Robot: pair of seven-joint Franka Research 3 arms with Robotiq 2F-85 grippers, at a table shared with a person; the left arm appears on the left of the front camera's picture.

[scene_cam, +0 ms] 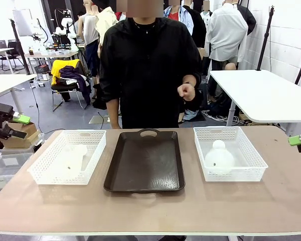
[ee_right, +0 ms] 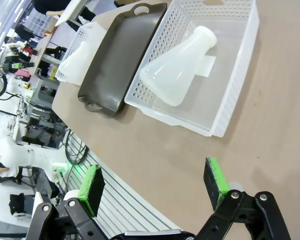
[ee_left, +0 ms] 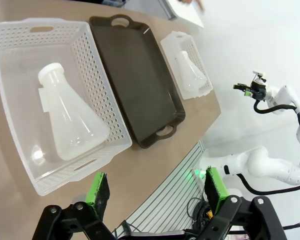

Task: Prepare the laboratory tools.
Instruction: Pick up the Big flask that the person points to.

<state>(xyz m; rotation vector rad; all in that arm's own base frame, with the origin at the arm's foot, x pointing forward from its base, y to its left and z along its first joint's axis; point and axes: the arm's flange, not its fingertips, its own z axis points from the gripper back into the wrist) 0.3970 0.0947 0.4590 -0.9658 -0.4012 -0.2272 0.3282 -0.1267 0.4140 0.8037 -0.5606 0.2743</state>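
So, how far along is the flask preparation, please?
Nothing looks done: one flask lies in the left basket, the other flask in the right basket, the brown tray between them bare. In hand, nothing: the left hand and right hand are both open, off to the sides. Both flasks presumably remain to move.

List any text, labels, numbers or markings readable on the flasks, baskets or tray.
No readable text in any view.
On the left flask: a pale rectangular patch near the neck, no writing legible on it.
On the right flask: a similar patch, also no legible writing.
On the white mesh baskets and the dark tray: no print or labels visible.
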